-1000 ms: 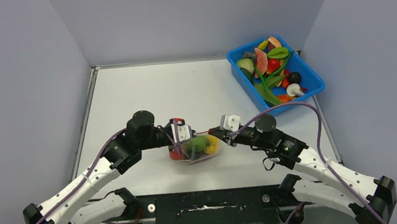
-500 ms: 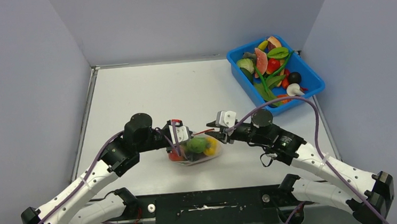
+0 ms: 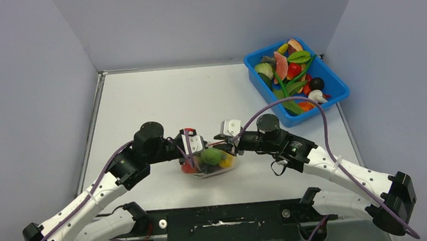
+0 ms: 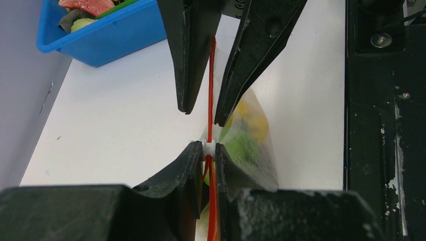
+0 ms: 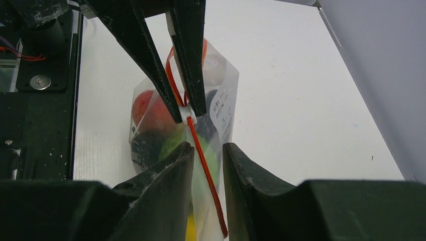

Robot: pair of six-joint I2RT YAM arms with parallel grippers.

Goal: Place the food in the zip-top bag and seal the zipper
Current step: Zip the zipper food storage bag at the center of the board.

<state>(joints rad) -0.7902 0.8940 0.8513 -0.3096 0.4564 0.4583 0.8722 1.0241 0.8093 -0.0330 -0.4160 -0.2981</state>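
The clear zip-top bag point(image 3: 214, 167) lies at the near middle of the table, holding a green round piece point(image 3: 211, 155), a yellow piece point(image 3: 226, 161) and a red piece point(image 3: 187, 167) of food. My left gripper point(image 4: 209, 147) is shut on the white slider of the orange-red zipper point(image 4: 211, 75). My right gripper point(image 5: 207, 147) faces it a short way off. Its jaws stand a little apart on either side of the zipper strip point(image 5: 203, 160), and the strip runs free between them. In the top view the left gripper point(image 3: 201, 149) and the right gripper point(image 3: 221, 144) almost meet above the bag.
A blue tub point(image 3: 336, 96) full of more toy food stands at the back right; its corner shows in the left wrist view point(image 4: 115, 40). Grey walls close in the table on three sides. The black arm mount runs along the near edge.
My right gripper has moved left along the zipper toward the left gripper. The left gripper and the bag have stayed nearly in place.
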